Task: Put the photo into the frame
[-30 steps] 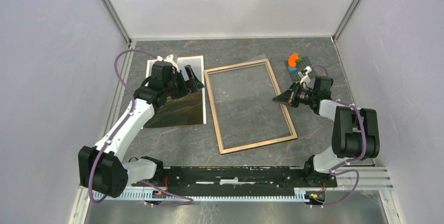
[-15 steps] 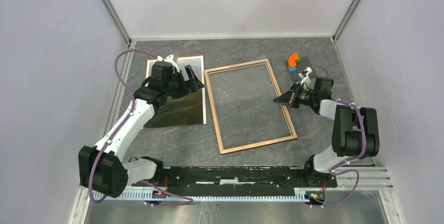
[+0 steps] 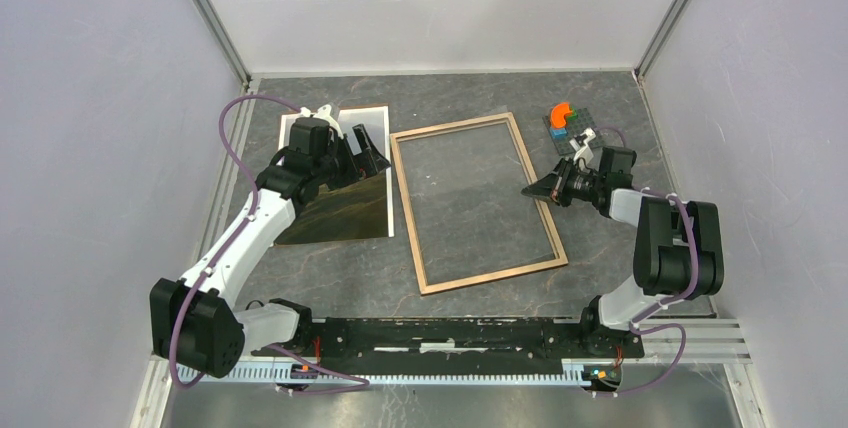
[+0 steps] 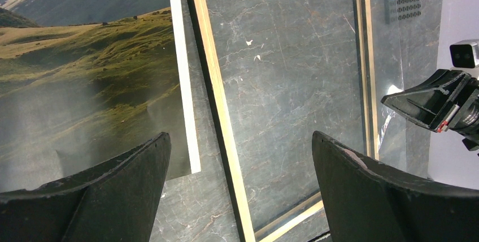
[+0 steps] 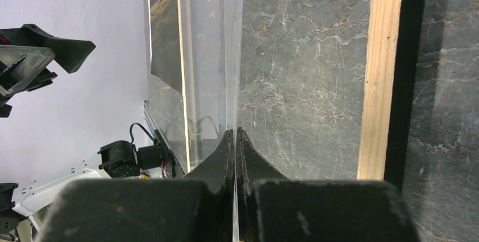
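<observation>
The photo [image 3: 335,208], a mountain landscape with a white border, lies flat at the left and shows in the left wrist view [image 4: 85,83]. The frame [image 3: 480,276] lies beside it, wood-brown face up, its rim seen in both wrist views [image 4: 212,83] [image 5: 381,72]. My left gripper [image 3: 365,158] is open and empty over the photo's right edge [image 4: 240,135]. My right gripper [image 3: 530,190] is shut on the right edge of a clear pane [image 5: 209,55] that lies over the frame; its jaws [image 5: 234,130] pinch the thin sheet.
A small grey studded plate [image 3: 568,128] with an orange piece [image 3: 561,111] sits at the back right, just behind the right wrist. Enclosure walls stand left, right and behind. The arm bases and a rail [image 3: 450,333] run along the near edge.
</observation>
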You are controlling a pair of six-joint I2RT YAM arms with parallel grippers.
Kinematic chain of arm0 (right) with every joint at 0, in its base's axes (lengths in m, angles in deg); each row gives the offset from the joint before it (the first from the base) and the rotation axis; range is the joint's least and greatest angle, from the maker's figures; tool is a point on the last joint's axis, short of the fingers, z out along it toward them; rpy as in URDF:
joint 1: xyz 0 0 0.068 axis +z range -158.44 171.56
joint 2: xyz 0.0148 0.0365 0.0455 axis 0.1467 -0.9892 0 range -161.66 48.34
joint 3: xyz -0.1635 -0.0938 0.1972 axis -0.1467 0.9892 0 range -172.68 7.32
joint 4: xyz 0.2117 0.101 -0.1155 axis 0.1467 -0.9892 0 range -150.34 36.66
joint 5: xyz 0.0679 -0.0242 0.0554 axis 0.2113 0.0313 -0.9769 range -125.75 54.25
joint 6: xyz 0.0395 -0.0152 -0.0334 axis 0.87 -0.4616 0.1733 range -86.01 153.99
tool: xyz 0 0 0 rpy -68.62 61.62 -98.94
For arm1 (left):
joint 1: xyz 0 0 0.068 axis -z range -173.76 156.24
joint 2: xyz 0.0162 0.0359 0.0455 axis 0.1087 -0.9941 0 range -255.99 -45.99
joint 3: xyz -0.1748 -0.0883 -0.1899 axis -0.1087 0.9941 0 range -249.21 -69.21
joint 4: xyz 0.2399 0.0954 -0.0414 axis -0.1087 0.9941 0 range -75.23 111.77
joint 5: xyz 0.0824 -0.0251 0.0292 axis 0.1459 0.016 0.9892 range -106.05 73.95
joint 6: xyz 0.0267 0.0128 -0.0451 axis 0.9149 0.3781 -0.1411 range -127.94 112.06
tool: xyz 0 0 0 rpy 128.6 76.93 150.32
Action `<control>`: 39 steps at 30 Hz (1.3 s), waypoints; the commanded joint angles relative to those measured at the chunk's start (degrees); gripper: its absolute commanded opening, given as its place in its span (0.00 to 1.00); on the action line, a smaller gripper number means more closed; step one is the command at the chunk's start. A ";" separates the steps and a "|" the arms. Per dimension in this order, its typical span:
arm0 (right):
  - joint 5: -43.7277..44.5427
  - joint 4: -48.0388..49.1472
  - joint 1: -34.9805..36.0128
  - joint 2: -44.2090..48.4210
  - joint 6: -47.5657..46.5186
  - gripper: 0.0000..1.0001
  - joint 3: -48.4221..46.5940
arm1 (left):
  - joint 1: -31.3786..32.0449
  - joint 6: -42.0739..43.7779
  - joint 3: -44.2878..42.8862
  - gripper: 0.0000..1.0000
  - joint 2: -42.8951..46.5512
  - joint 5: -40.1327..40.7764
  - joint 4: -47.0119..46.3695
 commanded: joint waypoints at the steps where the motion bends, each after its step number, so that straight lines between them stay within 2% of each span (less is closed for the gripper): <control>1: 0.00 2.23 -0.23 -0.50 -0.39 0.00 -2.50 | -0.16 1.31 0.49 1.00 0.06 -1.11 -2.22; 39: 0.61 -0.38 -0.97 -1.11 -2.68 0.00 -2.28 | -0.17 0.68 0.84 1.00 0.15 -1.87 -2.59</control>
